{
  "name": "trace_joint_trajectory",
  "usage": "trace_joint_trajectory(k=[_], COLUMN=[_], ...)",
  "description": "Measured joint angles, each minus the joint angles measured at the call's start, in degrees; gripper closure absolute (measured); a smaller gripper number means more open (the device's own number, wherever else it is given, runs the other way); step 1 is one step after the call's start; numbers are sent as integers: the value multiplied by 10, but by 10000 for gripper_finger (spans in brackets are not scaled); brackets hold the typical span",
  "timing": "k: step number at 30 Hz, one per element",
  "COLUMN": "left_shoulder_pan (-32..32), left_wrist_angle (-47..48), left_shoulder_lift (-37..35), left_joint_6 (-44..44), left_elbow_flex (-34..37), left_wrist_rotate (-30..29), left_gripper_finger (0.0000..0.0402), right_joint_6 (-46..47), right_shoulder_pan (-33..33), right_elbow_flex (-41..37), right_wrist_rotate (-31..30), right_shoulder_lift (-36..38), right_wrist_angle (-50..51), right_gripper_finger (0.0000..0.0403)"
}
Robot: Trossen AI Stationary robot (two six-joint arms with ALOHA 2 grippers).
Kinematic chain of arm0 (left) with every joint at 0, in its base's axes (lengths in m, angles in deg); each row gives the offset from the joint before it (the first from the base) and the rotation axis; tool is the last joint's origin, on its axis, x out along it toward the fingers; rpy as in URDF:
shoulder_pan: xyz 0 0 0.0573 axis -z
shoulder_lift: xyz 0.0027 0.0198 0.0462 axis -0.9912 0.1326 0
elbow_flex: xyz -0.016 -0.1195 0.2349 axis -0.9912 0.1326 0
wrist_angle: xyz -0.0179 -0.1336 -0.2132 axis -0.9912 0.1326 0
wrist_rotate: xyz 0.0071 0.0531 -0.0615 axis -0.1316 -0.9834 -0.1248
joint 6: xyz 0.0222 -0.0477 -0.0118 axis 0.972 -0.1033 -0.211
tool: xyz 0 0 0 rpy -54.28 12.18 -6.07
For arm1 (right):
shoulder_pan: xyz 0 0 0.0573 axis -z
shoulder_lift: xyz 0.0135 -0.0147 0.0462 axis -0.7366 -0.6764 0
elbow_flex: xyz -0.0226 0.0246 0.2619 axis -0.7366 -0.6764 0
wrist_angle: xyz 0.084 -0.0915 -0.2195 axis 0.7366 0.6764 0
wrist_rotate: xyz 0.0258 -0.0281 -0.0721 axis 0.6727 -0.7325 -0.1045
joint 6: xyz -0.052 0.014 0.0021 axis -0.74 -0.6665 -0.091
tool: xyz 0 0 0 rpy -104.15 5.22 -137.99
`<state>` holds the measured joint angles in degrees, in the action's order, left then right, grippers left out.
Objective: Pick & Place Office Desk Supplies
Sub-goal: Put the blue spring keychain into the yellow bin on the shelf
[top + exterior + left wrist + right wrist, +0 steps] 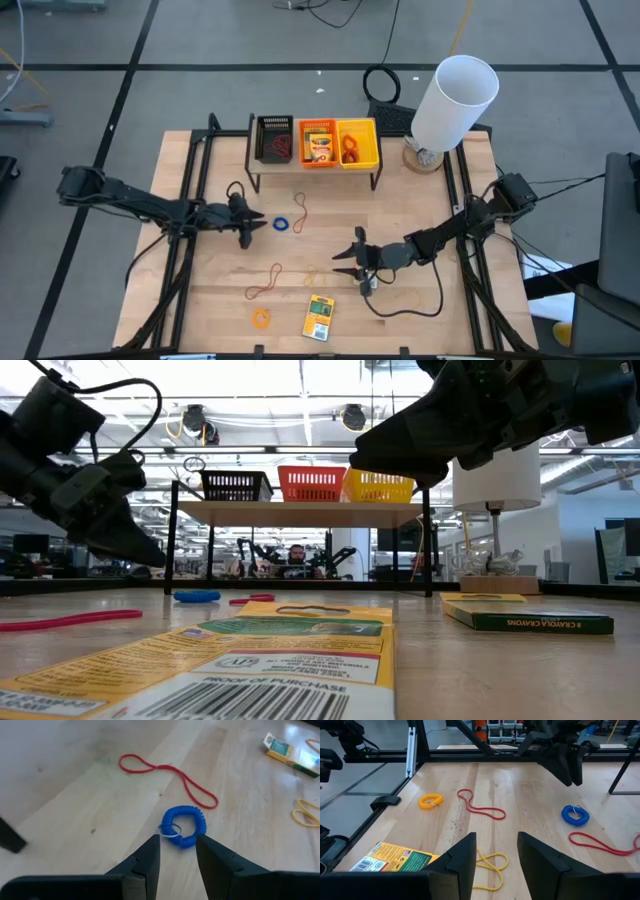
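Observation:
My left gripper (258, 226) (177, 845) is open and low over the table. Its fingertips stand just short of a blue coiled band (183, 826) (281, 224) that lies flat on the wood. A red loop (167, 775) lies beyond the band. My right gripper (350, 258) (495, 842) is also open, hovering over a yellow loop (487, 865). A yellow pack (319, 318) (395, 857) lies flat near the table's near edge. A second pack (525, 615) (290, 755) lies by my right gripper. An orange coil (261, 318) and an orange-red loop (265, 285) also lie on the table.
A black bin (275, 140), an orange bin (318, 143) and a yellow bin (357, 143) stand on a raised shelf at the far side, each with items inside. A big white cylinder (455, 100) leans at the far right corner. The blue band and a red loop lie between the two grippers.

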<state>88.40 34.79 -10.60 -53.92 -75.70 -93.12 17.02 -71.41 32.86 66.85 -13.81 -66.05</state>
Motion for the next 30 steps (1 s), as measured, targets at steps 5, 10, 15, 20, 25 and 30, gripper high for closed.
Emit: trace_joint_trajectory(k=[5, 10, 15, 20, 25, 30], left_shoulder_pan=[0, 0, 0, 1, 0, 0], left_wrist_angle=[-56, -98, -97, -80, 4, 58], left_shoulder_lift=[60, 118, 177, 231, 271, 308], left_joint_6=[-5, -5, 15, 59, 98, 146], left_elbow_flex=[0, -6, -42, -92, -145, -189], left_wrist_rotate=[4, 4, 7, 25, 16, 6], left_gripper_finger=[284, 284, 284, 284, 284, 284], right_joint_6=[-1, -1, -1, -1, -1, -1], right_shoulder_pan=[0, 0, 0, 0, 0, 0], right_elbow_flex=[0, 0, 0, 0, 0, 0], right_wrist_rotate=[0, 0, 0, 0, 0, 0], right_shoulder_lift=[0, 0, 0, 0, 0, 0], right_wrist_angle=[0, 1, 2, 4, 5, 5], right_gripper_finger=[271, 271, 271, 271, 271, 271])
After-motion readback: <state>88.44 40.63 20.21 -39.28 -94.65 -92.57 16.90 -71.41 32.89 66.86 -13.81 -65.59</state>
